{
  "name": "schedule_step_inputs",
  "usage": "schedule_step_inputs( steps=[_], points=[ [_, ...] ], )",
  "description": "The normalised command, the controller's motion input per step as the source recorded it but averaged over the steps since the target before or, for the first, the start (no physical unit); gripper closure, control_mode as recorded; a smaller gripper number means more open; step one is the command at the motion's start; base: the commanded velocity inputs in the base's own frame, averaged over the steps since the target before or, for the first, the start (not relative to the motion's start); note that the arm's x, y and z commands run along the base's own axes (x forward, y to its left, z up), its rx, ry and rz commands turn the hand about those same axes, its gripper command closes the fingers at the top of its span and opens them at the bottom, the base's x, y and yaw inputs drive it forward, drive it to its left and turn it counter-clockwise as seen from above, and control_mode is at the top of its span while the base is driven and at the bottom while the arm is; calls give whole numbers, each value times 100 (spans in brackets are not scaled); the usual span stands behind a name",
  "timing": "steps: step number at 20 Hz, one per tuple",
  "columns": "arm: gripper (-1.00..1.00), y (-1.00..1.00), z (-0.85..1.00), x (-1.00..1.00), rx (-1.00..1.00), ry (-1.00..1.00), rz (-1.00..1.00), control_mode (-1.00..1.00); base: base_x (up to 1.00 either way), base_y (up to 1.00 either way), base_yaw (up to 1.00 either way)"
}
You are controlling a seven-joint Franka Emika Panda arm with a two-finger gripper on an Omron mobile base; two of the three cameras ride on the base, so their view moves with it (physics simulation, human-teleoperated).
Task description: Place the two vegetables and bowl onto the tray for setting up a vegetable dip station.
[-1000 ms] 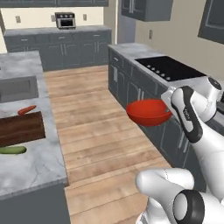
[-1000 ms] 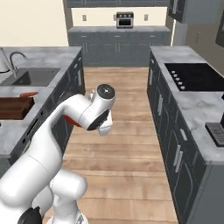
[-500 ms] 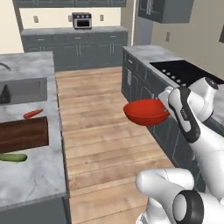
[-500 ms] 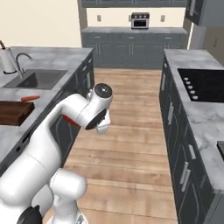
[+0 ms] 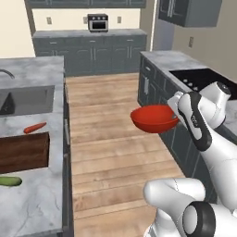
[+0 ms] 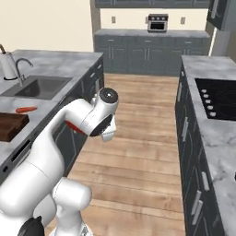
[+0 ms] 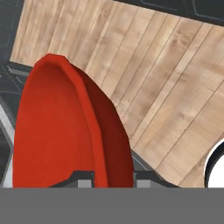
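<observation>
With our claw pinching only the rim of the shallow glossy red bowl mid-frame over bare floor, we fear it could slip before reaching the dark brown wooden tray at left.

The floor is of light wooden planks and runs between two rows of dark grey cabinets with grey marble counters. A sink and a black cooktop face each other. The back wall is cream.
</observation>
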Motion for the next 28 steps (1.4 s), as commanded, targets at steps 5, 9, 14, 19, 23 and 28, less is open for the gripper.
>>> schedule_step_inputs(
  steps=[5,9,14,19,23,28],
  points=[
    [100,0,0,0,0,0,0,100,54,-32,18],
    [100,0,0,0,0,0,0,100,54,-30,20],
    [100,0,0,0,0,0,0,100,54,-29,22],
    [100,0,0,0,0,0,0,100,44,-26,35],
    [100,0,0,0,0,0,0,100,25,-17,62],
    [100,0,0,0,0,0,0,100,11,-17,74]
  ],
)
